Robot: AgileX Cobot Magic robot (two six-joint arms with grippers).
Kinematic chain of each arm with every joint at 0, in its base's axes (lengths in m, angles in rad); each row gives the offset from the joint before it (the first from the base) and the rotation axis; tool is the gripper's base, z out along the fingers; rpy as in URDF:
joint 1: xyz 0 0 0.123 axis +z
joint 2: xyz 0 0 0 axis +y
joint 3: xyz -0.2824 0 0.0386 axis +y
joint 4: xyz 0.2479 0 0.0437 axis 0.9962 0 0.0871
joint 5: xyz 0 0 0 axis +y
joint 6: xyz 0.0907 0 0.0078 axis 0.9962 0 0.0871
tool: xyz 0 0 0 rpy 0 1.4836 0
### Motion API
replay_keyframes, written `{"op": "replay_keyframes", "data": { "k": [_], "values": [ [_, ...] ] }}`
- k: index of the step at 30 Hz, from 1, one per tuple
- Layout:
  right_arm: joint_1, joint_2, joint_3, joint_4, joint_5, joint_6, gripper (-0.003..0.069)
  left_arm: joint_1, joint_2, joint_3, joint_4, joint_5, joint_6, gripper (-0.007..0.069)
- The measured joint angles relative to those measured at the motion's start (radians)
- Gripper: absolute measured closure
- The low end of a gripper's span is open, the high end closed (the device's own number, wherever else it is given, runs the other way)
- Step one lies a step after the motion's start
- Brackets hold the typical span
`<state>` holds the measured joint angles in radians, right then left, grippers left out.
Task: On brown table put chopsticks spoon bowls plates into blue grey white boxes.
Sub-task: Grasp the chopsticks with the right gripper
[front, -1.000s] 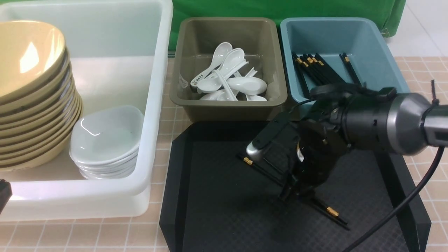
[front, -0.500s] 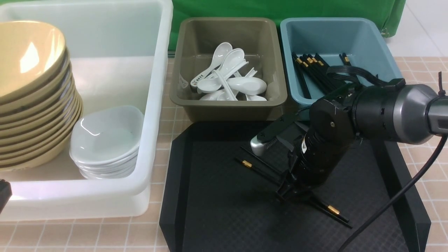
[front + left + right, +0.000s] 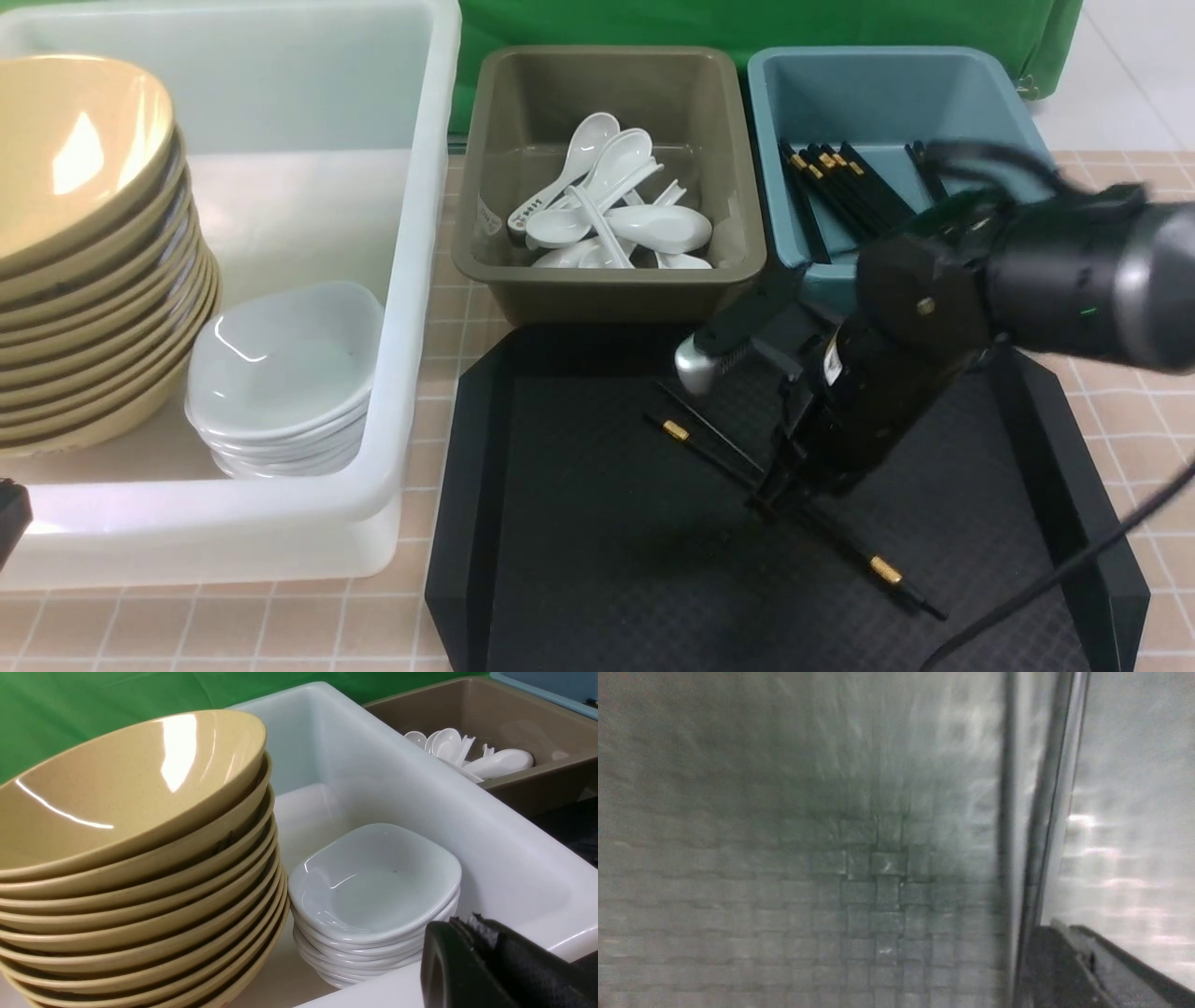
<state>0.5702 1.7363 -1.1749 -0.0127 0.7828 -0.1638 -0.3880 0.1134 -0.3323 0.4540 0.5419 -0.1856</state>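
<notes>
A pair of black chopsticks (image 3: 719, 448) with gold bands lies slantwise over the black tray (image 3: 579, 560). My right gripper (image 3: 780, 490) points down and is shut on their middle. In the right wrist view the chopsticks (image 3: 1036, 835) run straight past the closed fingertips (image 3: 1059, 931). More chopsticks (image 3: 840, 187) lie in the blue box (image 3: 896, 84). White spoons (image 3: 616, 224) fill the grey box (image 3: 607, 84). The white box (image 3: 308, 93) holds a stack of tan bowls (image 3: 84, 280) and a stack of white plates (image 3: 280, 373). My left gripper (image 3: 467, 926) is shut and empty, just outside the white box's near wall (image 3: 514, 868).
A green cloth (image 3: 747, 23) hangs behind the boxes. The tiled brown table (image 3: 1148, 467) shows around the tray, and the right arm's cable (image 3: 1074, 560) crosses the tray's right rim. The grey and blue boxes stand side by side behind the tray, the white box to its left.
My right gripper has closed on the chopsticks. The arm has risen a little, and the pair lies in much the same place. The left arm has stayed still.
</notes>
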Motion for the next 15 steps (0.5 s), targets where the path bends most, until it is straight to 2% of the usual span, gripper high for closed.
{"op": "replay_keyframes", "data": {
  "k": [4, 10, 13, 15],
  "values": [
    [0.0, -0.101, 0.0, 0.0, -0.006, -0.022, 0.0624, 0.0, 0.0, 0.0, 0.0, 0.0, 0.0, 0.0631],
    [0.0, -0.113, 0.003, 0.0, 0.016, -0.025, 0.0622, 0.0, 0.0, 0.0, 0.0, 0.0, 0.0, 0.0631],
    [0.0, -0.073, 0.003, 0.013, 0.052, -0.025, 0.0595, 0.0, 0.0, 0.0, 0.0, 0.0, 0.0, 0.0631],
    [0.0, -0.035, 0.004, 0.022, 0.058, -0.025, 0.0541, 0.0, 0.0, 0.0, 0.0, 0.0, 0.0, 0.0631]
  ]
}}
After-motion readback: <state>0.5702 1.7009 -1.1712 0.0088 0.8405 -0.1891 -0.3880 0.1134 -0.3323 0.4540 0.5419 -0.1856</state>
